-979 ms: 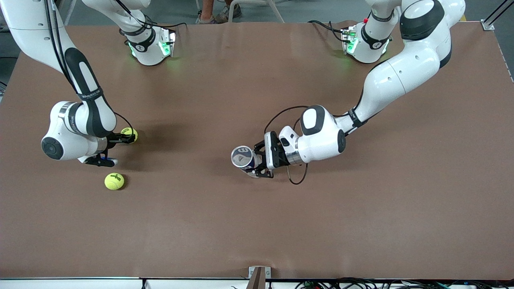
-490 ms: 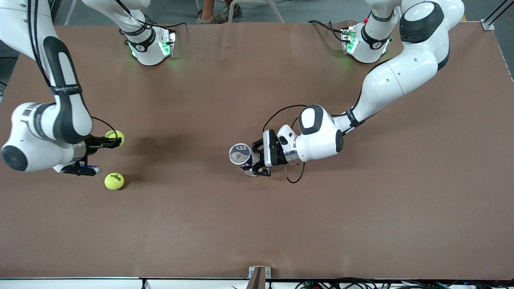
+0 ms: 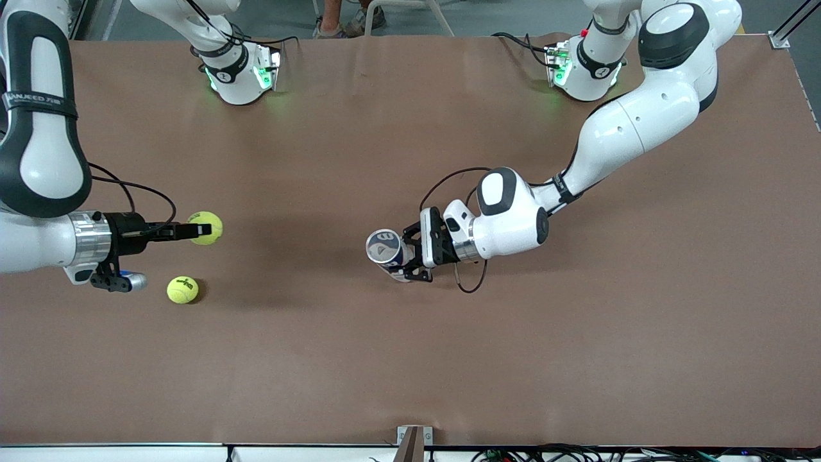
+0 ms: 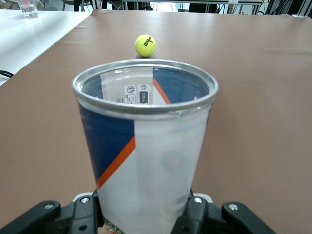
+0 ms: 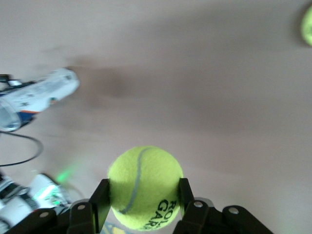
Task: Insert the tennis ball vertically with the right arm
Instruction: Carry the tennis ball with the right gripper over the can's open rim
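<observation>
My right gripper (image 3: 200, 228) is shut on a yellow tennis ball (image 3: 206, 228) and holds it in the air over the table near the right arm's end; in the right wrist view the ball (image 5: 144, 186) sits between the fingers (image 5: 95, 201). A second tennis ball (image 3: 183, 289) lies on the table, nearer to the front camera. My left gripper (image 3: 407, 256) is shut on an open white, blue and orange ball can (image 3: 386, 249) near the table's middle, its mouth up. The can (image 4: 146, 141) fills the left wrist view, with the loose ball (image 4: 145, 45) past its rim.
The brown table (image 3: 410, 359) stretches wide around both grippers. A black cable (image 3: 473, 282) loops beside the left wrist. The two arm bases (image 3: 240, 74) stand at the table's edge farthest from the front camera.
My right arm has lifted and turned, carrying the tennis ball with it. The left gripper and the can shifted slightly, then stayed still.
</observation>
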Available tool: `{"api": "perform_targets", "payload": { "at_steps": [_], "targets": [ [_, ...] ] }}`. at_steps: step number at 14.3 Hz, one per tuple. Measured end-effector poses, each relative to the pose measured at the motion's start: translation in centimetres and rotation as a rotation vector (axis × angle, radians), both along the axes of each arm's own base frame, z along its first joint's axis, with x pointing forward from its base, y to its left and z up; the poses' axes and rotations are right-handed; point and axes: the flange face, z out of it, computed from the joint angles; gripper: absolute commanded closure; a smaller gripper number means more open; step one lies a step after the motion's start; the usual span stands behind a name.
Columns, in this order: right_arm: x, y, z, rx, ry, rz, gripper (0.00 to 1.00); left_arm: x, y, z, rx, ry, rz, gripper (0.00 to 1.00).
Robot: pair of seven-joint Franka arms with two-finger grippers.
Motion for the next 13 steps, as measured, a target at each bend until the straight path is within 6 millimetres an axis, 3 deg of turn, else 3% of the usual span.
{"api": "perform_targets", "payload": {
  "at_steps": [8, 13],
  "targets": [
    [1.4, 14.0, 2.3, 0.077, -0.068, -0.155, 0.82, 0.0, 0.0, 0.0, -0.001, 0.001, 0.001, 0.43],
    [1.3, 22.1, 2.0, 0.065, -0.095, -0.292, 0.82, 0.0, 0.1, 0.0, -0.001, 0.001, 0.001, 0.42]
  ]
}}
